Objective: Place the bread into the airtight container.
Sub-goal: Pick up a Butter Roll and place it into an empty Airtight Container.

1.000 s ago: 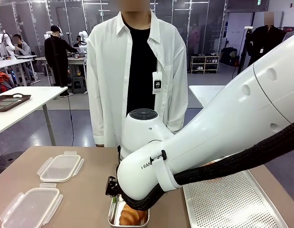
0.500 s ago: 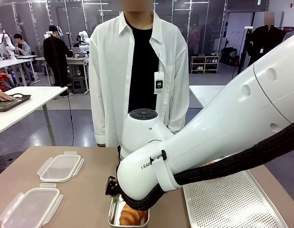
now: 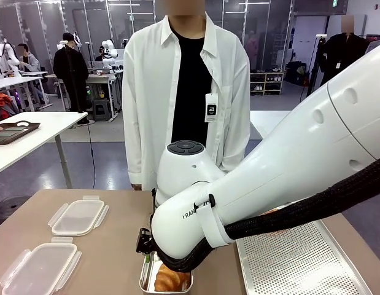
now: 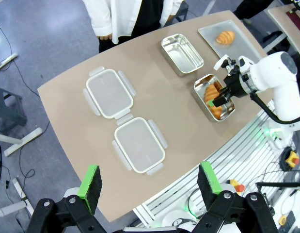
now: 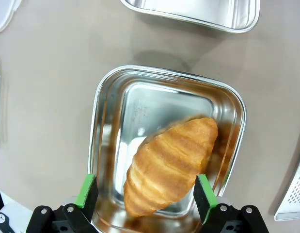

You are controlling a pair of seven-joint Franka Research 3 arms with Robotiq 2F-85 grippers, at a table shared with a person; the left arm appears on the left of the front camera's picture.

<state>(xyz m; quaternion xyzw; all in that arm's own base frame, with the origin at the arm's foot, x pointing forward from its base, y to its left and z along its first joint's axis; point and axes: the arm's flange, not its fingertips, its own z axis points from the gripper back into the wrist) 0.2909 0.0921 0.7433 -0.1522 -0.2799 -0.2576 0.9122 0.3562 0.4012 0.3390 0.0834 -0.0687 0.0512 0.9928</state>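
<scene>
Tan table (image 5: pixel 43 107), busy workroom behind. Item: croissant (image 5: pixel 169 162), lying inside the steel container (image 5: pixel 98 104), directly below the right gripper (image 5: pixel 146 190) and between its green pads. Long axis: slanted across the jaw gap. Right gripper: spread wide, holding nothing. Left gripper (image 4: pixel 150 187): spread, empty, high and well apart. Nearer arm: right.

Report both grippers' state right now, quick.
Left gripper: open, holding nothing.
Right gripper: open, pads on either side of the croissant, which lies in the steel container.
</scene>
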